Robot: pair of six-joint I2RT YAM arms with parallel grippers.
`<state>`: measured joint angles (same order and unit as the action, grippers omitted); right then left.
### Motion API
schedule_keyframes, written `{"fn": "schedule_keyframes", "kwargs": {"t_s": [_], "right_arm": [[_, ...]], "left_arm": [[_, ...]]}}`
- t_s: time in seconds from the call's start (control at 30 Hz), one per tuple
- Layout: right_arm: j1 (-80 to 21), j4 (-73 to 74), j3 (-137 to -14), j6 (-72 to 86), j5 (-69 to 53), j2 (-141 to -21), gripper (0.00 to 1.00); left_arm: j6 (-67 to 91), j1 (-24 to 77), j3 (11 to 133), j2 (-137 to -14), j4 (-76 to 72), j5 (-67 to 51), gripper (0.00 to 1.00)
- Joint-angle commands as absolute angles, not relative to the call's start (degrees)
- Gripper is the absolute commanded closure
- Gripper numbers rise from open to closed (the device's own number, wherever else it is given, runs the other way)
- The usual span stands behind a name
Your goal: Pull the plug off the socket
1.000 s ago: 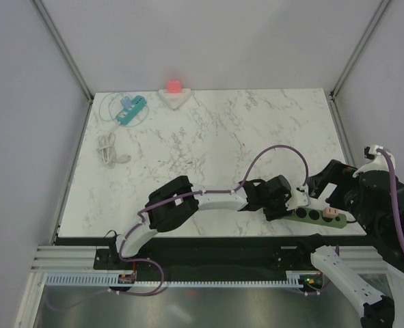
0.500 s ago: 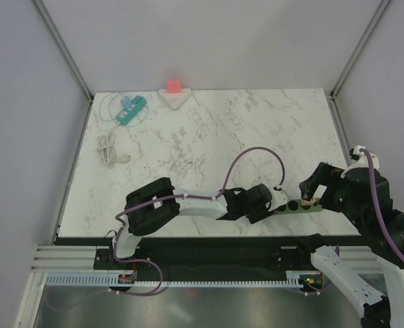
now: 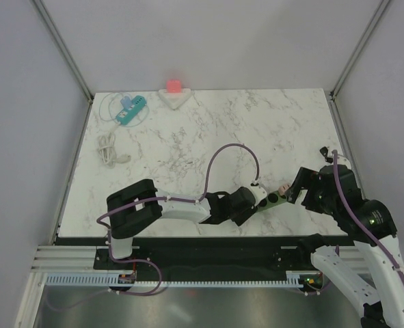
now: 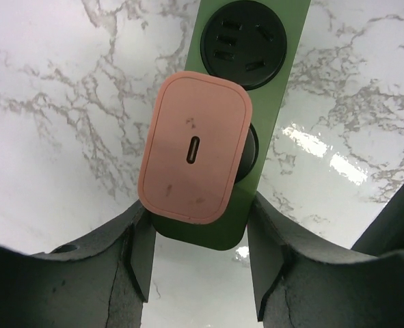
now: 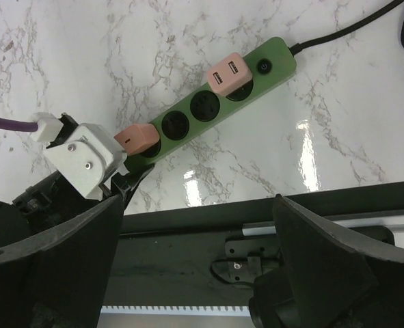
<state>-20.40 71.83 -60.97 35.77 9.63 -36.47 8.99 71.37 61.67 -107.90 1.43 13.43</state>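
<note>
- Left gripper [image 4: 198, 222] is clamped on the end of the green power strip [image 5: 205, 106], right where the pink plug [image 4: 195, 154] sits. From the left wrist cam the pads look to be on the sides of the strip's end, just below the plug.
- What's just changed: over the last second the whole strip has slid left across the table [image 3: 208, 130]. It's been dragged along as the left arm pulls back. The right arm has followed it over.
- My read is that the pull is moving the strip rather than freeing the plug, which looks seated in its socket from the left wrist cam. So I'd call the task not done yet.
- Right gripper [image 5: 198, 229] is wide open and hovering above the strip, holding nothing. I reckon it needs to pin the strip down so the pull has something to work against.
- A second pink plug [image 5: 227, 74] sits near the switch end, with two empty sockets between it and mine. It's well apart from the one I'm after.
- The strip's black cord [image 5: 352, 26] runs off the far end and could tug if the strip slides further.
- Way off in the back-left corner there's a teal power strip [image 3: 130, 109] and a coiled white cable [image 3: 109, 150]. Neither is in the way.
</note>
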Motion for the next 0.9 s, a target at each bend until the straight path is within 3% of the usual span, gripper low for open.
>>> {"fn": "schedule_keyframes", "kwargs": {"t_s": [0.0, 0.07, 0.17, 0.2, 0.37, 0.5, 0.67, 0.87], "right_arm": [[-20.5, 67.7, -59.5, 36.0, 7.4, -36.6, 0.02], [-20.5, 66.9, -58.4, 35.9, 7.4, -36.6, 0.02], [-20.5, 65.8, -57.0, 35.3, 6.6, -36.7, 0.02], [-20.6, 65.3, -56.1, 35.2, 5.9, -36.8, 0.02], [-20.5, 62.8, -52.4, 35.2, 4.0, -36.6, 0.02], [-20.5, 61.0, -50.2, 34.7, 1.5, -36.5, 0.02], [-20.5, 59.3, -47.6, 34.0, 0.1, -36.7, 0.02], [-20.5, 54.9, -43.4, 34.6, -1.8, -37.8, 0.02]], "left_arm": [[12.8, 69.5, 56.7, -106.6, 14.3, 21.0, 0.87], [13.4, 69.5, 56.3, -105.8, 14.9, 21.4, 0.82], [13.6, 69.5, 56.1, -104.7, 15.1, 21.2, 0.57], [13.5, 69.6, 56.4, -104.4, 15.4, 20.8, 0.43], [13.2, 69.5, 56.4, -99.5, 15.6, 17.6, 0.21], [12.1, 69.5, 54.9, -93.0, 15.6, 13.5, 0.11], [11.4, 69.5, 53.4, -83.9, 14.9, 8.2, 0.10], [6.5, 69.3, 56.0, -81.0, 9.0, 1.2, 0.22]]}}
